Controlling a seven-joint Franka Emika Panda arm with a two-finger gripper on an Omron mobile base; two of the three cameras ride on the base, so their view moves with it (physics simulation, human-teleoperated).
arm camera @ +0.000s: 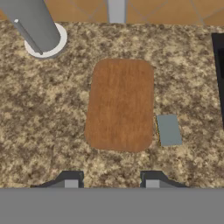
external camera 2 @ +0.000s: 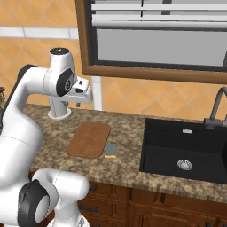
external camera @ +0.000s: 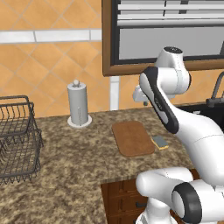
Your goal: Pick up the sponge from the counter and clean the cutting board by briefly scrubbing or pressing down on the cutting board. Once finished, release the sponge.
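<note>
Cutting board [arm camera: 120, 105] lies flat on the counter [arm camera: 52, 113]. Sponge [arm camera: 168, 130] sits on the counter just beside the board's right edge, near its front corner, grey-green side up, not on the board. Gripper [arm camera: 111, 180] hovers high above the board's near edge, fingers spread wide, nothing held. Paper towel holder [arm camera: 38, 27] stands behind the board to its left; sink [external camera 2: 186, 148] is right of the board, past the sponge.
</note>
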